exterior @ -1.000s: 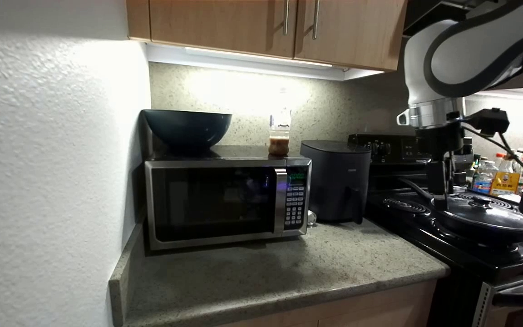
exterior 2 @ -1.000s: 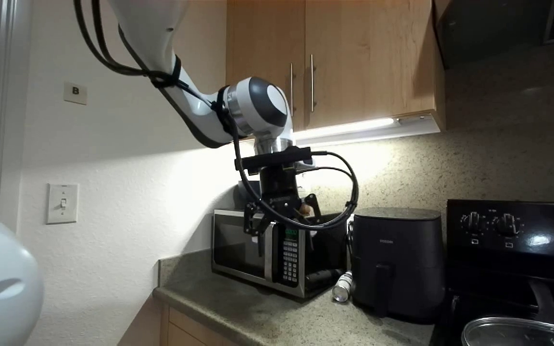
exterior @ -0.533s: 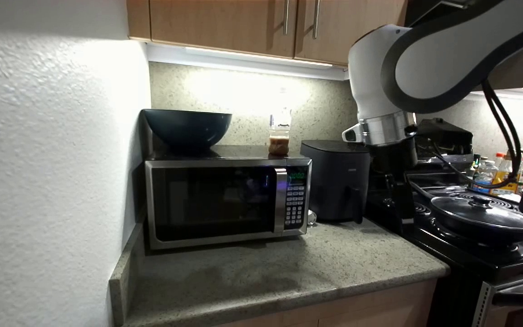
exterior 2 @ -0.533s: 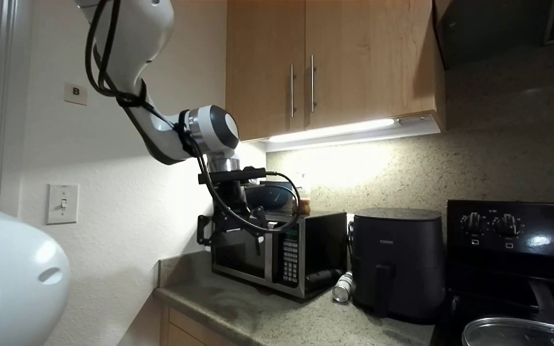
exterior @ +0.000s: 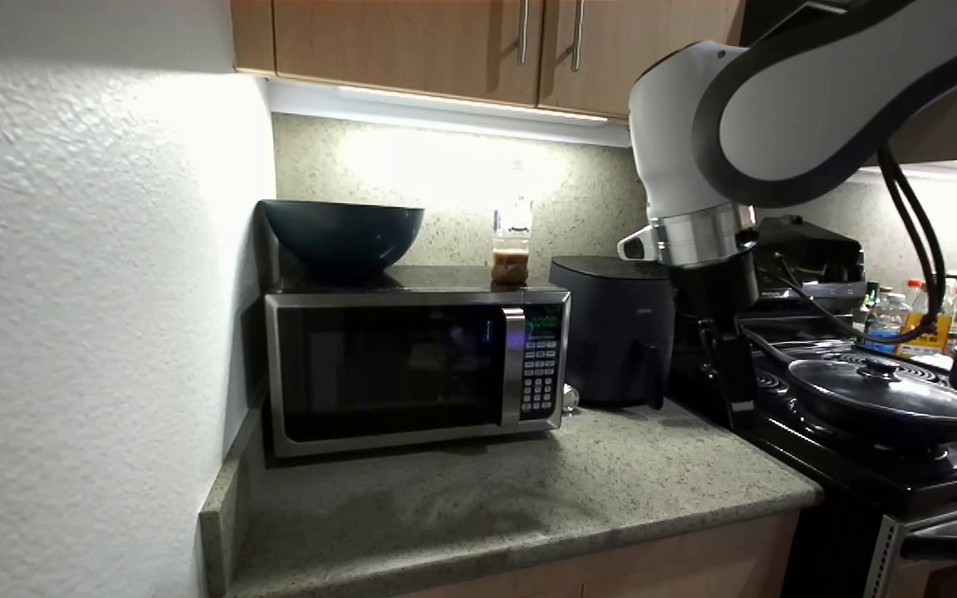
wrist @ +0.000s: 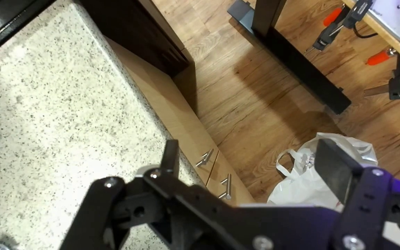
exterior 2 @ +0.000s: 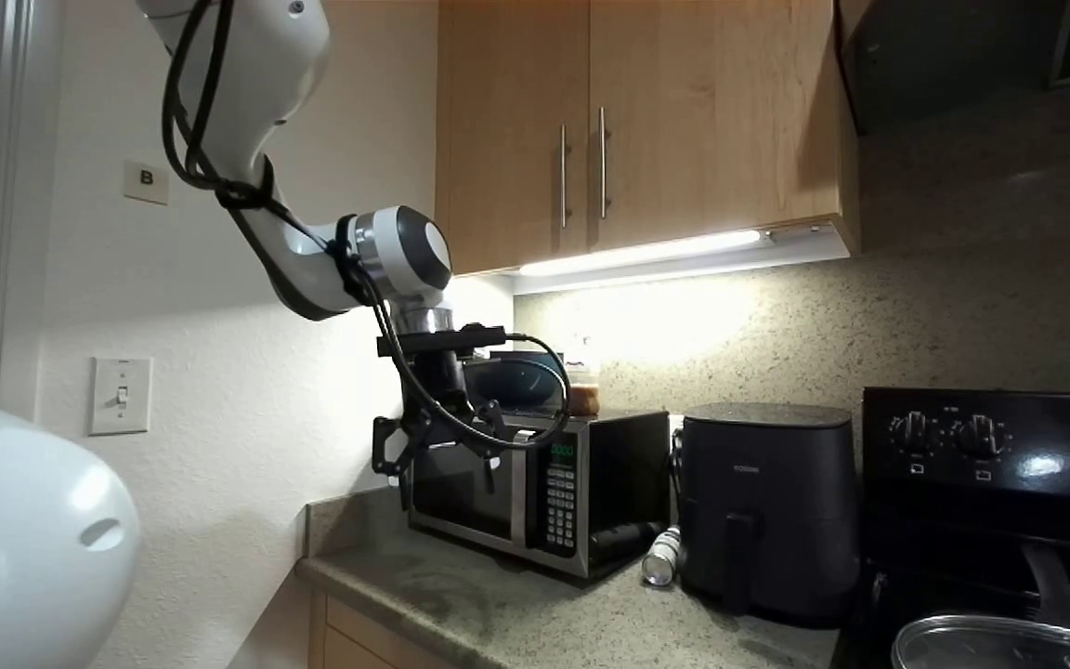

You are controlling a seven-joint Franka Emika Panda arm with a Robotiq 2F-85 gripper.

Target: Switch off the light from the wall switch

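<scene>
White kitchen wall point(exterior 2: 219, 390) carries the light switch point(exterior 2: 123, 396), below a small plate point(exterior 2: 146, 181) with the letter B. Under the cupboard point(exterior 2: 721, 121), the lamp point(exterior 2: 646, 253) is lit. In an exterior view, the claw point(exterior 2: 447, 495) hangs in front of the microwave point(exterior 2: 542, 502), apart from the light switch; in the wrist view, its fingers point(wrist: 170, 158) stand widely spread.

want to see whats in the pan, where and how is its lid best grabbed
Probably by the black knob at the middle of the lid, coming straight down from above: the knob stands up clear, while the rest sits low on the pan.
</scene>
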